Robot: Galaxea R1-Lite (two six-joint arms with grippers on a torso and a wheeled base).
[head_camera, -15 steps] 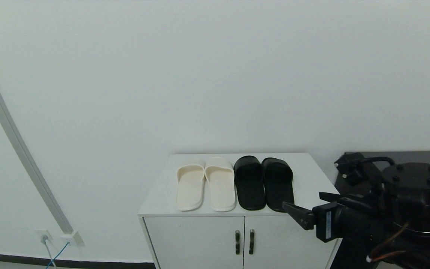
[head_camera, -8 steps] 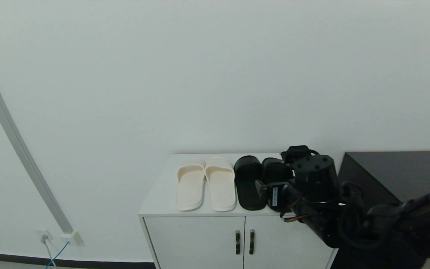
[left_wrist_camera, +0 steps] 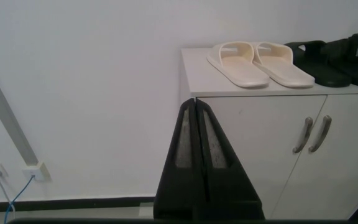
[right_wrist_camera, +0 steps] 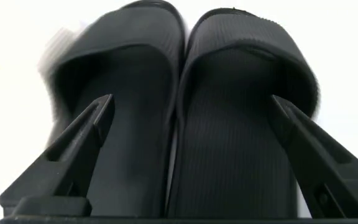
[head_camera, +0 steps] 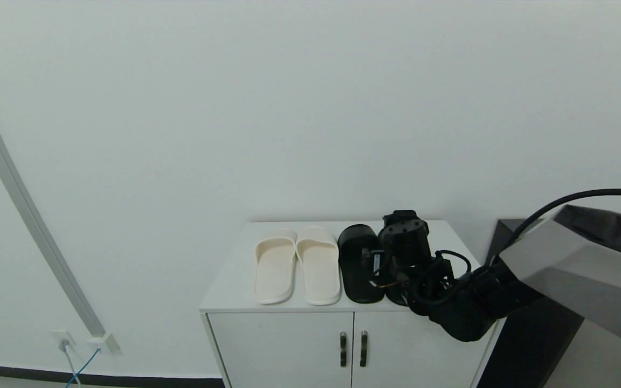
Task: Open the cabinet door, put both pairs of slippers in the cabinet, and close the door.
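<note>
My right gripper [right_wrist_camera: 191, 102] is spread wide over the black slippers [head_camera: 359, 264] atop the closed cabinet [head_camera: 289, 345], seemingly not touching yet; my left gripper [left_wrist_camera: 196, 106], closed and empty, hangs before the cabinet.

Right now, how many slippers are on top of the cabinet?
4. Two cream slippers lie side by side on the cabinet top; two black slippers lie to their right, one partly covered by the right arm.
</note>
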